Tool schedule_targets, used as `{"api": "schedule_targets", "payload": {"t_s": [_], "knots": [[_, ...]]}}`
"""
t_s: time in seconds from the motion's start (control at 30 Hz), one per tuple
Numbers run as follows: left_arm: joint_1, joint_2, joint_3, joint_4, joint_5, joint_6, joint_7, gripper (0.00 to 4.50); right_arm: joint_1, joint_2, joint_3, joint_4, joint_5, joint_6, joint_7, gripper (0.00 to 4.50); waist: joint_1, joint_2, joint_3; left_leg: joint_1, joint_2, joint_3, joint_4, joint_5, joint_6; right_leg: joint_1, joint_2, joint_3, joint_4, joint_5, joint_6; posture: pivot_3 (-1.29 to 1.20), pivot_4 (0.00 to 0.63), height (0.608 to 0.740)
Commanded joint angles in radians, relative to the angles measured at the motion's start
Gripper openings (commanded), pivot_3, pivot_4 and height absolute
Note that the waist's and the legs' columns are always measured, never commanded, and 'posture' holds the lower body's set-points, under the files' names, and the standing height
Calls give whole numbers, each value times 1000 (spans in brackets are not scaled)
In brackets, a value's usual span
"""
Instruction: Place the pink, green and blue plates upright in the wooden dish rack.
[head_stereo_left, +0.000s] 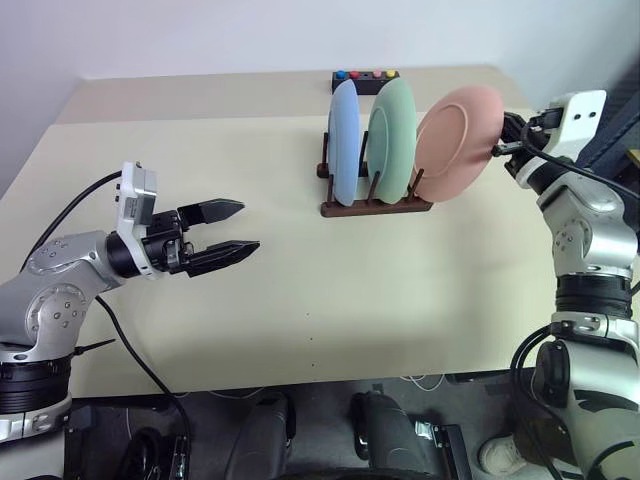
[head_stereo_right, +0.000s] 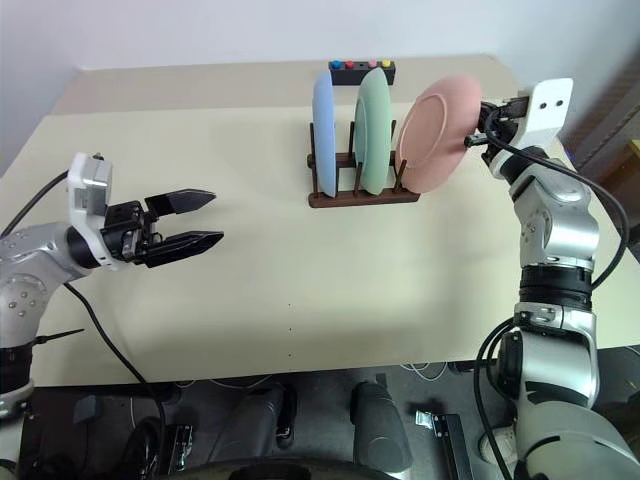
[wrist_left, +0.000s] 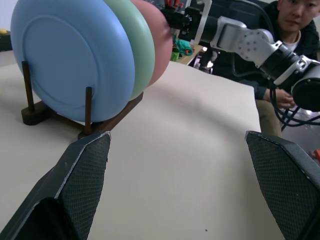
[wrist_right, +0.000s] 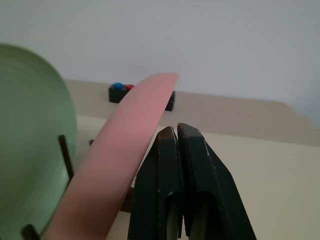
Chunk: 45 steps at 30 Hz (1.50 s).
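One person (wrist_left: 295, 20) beyond table, left wrist view

A: What kind of place is this?

B: Robot lab or test room, not a home. A plain beige surface (head_stereo_left: 300, 300) sits against a bare white wall (head_stereo_left: 250, 35). There's a small black box with coloured buttons (head_stereo_left: 366, 78) at the far edge.

A: Anything else?

B: Loose black cables (head_stereo_right: 110, 340) hang off the front edge. In the left wrist view, a seated person in dark clothing (wrist_left: 287, 45) watches from beside the surface, with cluttered gear behind.
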Motion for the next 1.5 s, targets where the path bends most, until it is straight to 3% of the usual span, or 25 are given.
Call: {"api": "schedule_targets", "payload": {"t_s": [0.03, 0.83, 1.17, 1.5], "knots": [[-3, -1, 18, -13, -3, -21, -1, 4451, -24, 2, -19, -73, 36, 18, 21, 60, 0, 0, 0, 0, 0, 0, 0, 0, 0, 0, 0, 0, 0, 0, 0, 0, 150, 740], [-5, 4, 24, 0, -1, -31, 2, 4451, -9, 21, 32, -198, 78, 90, 141, 60, -1, 0, 0, 0, 0, 0, 0, 0, 0, 0, 0, 0, 0, 0, 0, 0, 150, 740], [0, 5, 25, -5, -3, -28, 6, 4451, -76, 9, -22, -123, 48, 6, 61, 60, -1, 0, 0, 0, 0, 0, 0, 0, 0, 0, 0, 0, 0, 0, 0, 0, 150, 740], [-7, 7, 23, -3, -3, -27, 8, 4451, -106, 54, 12, -262, 111, 66, 75, 60, -3, 0, 0, 0, 0, 0, 0, 0, 0, 0, 0, 0, 1, 0, 0, 0, 150, 740]]}}
